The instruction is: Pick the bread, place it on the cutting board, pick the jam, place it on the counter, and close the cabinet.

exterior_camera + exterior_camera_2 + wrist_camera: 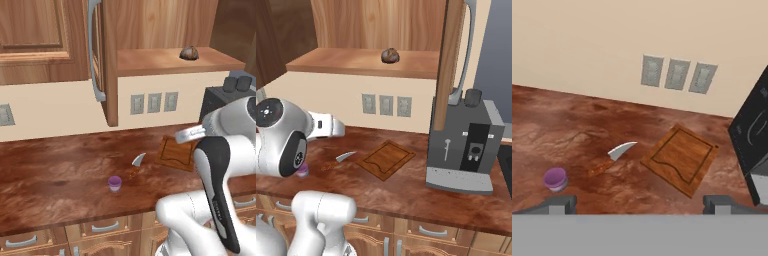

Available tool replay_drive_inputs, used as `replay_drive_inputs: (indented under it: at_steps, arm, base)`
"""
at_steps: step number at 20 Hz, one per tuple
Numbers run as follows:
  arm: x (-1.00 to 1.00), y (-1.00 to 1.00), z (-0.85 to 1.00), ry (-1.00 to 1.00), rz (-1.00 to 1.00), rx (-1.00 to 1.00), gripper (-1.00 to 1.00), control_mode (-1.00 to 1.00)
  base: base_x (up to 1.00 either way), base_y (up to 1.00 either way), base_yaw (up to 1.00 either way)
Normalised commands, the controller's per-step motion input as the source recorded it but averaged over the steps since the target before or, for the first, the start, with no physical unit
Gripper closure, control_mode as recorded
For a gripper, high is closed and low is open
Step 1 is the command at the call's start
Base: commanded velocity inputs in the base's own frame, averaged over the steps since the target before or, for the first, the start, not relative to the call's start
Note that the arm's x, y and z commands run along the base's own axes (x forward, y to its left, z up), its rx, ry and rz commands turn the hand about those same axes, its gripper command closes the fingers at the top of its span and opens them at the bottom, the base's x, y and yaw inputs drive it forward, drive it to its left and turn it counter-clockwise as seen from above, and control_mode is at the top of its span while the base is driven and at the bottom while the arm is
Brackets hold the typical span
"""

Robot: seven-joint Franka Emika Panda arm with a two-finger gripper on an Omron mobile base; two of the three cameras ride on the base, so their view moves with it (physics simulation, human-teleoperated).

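The bread (189, 52) (390, 55) rests on the light wooden shelf inside the cabinet, whose door (102, 60) (448, 60) stands open. The cutting board (176, 152) (682, 159) lies bare on the counter (60, 175). The jam (115, 183) (555, 179) stands upright on the counter, left of the board. My gripper (639, 204) hovers above the counter's front, open, fingertips (562, 204) wide apart with nothing between them. It is well below the bread and short of the board.
A curved knife (137, 162) (614, 156) lies between jam and board. A grey coffee machine (466, 145) stands right of the board, under the open door's edge. Wall outlets (677, 74) sit behind. Drawers (105, 227) run under the counter.
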Motion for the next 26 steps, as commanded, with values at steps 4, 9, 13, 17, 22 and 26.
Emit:
replay_drive_inputs:
  at_steps: [4,9,13,17,22,26]
  arm:
    - [-0.07,-0.23,0.29,0.0,-0.11,0.01,-1.0,-1.0]
    - [-0.02,-0.17,0.3,0.0,-0.1,0.01,-1.0,-1.0]
    - [0.0,-0.22,0.34,0.0,-0.05,0.01,-1.0,-1.0]
    - [0.0,-0.21,0.26,0.0,0.0,0.0,-1.0,-1.0]
    - [0.02,-0.15,0.21,0.0,0.0,0.0,-1.0,-1.0]
    - [0.16,-0.04,0.16,0.0,0.0,0.0,-1.0,-1.0]
  base:
    - [0.0,0.0,0.0]
    - [0.0,0.0,0.0]
    - [0.0,0.0,0.0]
    - [0.0,0.0,0.0]
    - [0.0,0.0,0.0]
    - [0.0,0.0,0.0]
